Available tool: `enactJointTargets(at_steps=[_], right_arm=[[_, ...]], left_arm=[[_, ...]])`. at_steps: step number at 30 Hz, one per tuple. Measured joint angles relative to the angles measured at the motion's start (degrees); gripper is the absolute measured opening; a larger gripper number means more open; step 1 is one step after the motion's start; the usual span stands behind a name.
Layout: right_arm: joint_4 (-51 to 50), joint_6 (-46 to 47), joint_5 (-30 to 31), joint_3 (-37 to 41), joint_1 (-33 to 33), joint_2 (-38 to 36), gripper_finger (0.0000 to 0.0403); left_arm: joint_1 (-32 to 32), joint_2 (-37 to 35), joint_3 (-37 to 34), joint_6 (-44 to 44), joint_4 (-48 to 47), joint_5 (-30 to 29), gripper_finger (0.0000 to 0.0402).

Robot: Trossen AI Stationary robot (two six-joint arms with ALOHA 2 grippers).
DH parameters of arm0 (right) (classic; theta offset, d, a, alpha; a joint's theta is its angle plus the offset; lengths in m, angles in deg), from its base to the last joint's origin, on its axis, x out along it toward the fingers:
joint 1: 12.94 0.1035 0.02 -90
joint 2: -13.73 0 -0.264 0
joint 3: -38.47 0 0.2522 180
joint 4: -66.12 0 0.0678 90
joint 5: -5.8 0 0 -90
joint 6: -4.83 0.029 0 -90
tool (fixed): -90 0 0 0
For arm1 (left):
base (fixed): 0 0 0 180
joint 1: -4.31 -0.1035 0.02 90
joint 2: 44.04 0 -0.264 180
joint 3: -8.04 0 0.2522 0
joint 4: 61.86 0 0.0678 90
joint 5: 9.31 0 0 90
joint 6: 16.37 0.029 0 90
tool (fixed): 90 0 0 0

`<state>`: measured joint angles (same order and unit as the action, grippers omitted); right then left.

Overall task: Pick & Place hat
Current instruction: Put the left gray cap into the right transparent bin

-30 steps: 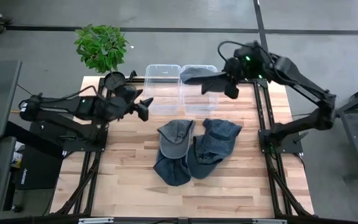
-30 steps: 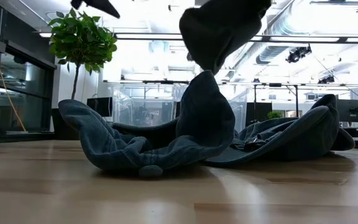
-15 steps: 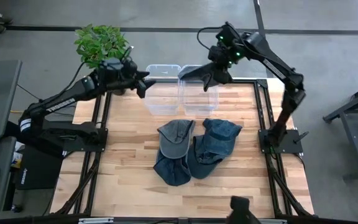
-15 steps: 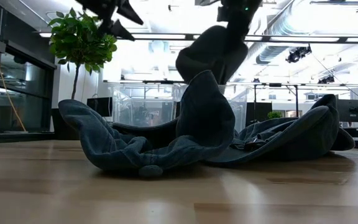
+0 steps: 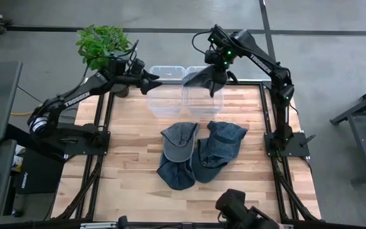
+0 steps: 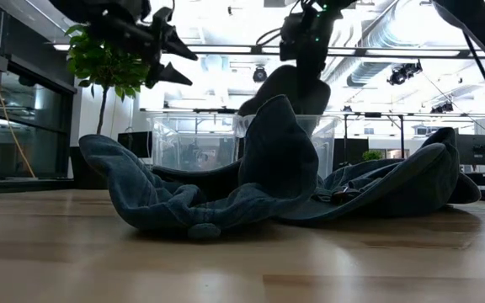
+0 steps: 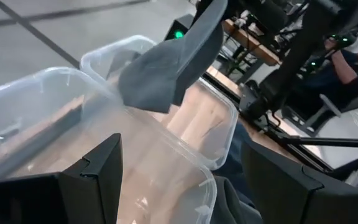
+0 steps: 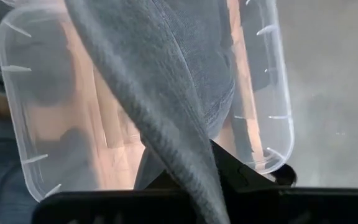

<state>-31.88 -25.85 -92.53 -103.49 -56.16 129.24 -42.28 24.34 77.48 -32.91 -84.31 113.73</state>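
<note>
Hat (image 5: 203,77) now hangs over the right clear bin (image 5: 204,97), lowered toward it; my right gripper (image 5: 218,69) stays clamped on it, release next. Left gripper (image 5: 150,83) gapes empty over the left bin (image 5: 165,89).

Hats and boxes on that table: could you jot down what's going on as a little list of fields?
held hat: grey hat hanging from the right gripper, above the right clear bin
right gripper: shut on the grey hat
left gripper: open, empty, in the air over the left clear bin
bins: two clear bins side by side at the table's far edge
hats left: a pile of denim hats mid-table
table: light wood
nearby: potted plant beyond the far left corner
</note>
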Motion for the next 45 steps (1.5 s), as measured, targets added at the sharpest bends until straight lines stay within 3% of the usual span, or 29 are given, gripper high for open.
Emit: enactJointTargets(at_steps=[5, 12, 22, 28, 36, 45], right_arm=[[-1.0, 1.6, 4.2, 0.0, -0.2, 0.1, 0.0004], [-1.3, 1.6, 4.3, 1.5, -0.6, 0.0, 0.0004], [5.5, -0.9, 3.9, 10.7, -0.2, 0.0, 0.0004], [9.2, -0.2, 9.2, 13.7, 0.4, 0.0, 0.0004], [9.6, -2.4, 8.8, 13.8, 0.1, 0.0, 0.0004], [11.6, -2.8, 3.3, 13.8, 0.1, 0.0, 0.0004]], left_arm=[[-0.1, 2.0, -0.1, 0.0, 2.7, 3.5, 0.0255], [0.0, 2.0, -0.1, 0.6, 4.5, 4.4, 0.0255], [0.1, 2.0, -0.1, 0.8, 5.8, 7.2, 0.0255], [0.1, 2.0, -0.1, 0.8, 5.9, 7.5, 0.0255], [0.1, 2.0, -0.1, 0.8, 5.9, 8.6, 0.0255], [0.1, 2.0, -0.1, 0.6, 5.9, 10.4, 0.0255]])
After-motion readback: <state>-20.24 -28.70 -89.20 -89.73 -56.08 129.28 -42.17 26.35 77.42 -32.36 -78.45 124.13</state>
